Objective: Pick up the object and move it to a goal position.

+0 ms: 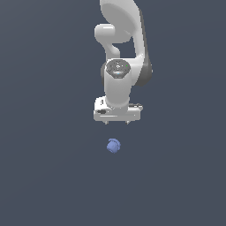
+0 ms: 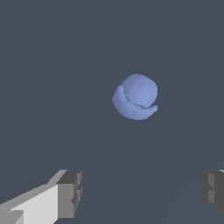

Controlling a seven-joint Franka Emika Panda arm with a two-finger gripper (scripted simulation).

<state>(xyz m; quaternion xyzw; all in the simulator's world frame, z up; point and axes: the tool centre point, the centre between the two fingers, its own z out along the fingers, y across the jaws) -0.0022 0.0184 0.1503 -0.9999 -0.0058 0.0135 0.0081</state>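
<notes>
The object (image 1: 113, 145) is a small periwinkle-blue lumpy ball lying on the dark grey floor, nearer the camera than the arm in the exterior view. The wrist view shows the object (image 2: 136, 96) as a rounded lump with a curled ridge around one side. My white gripper (image 1: 117, 122) hangs above the floor, a short way behind the object and apart from it. The gripper (image 2: 140, 192) is open, its two grey fingertips (image 2: 71, 192) spread wide with nothing between them. The object lies ahead of the fingertips, outside the gap.
The white arm (image 1: 121, 53) rises behind the gripper toward the top of the exterior view. A plain dark grey floor (image 1: 48, 176) surrounds the object on all sides.
</notes>
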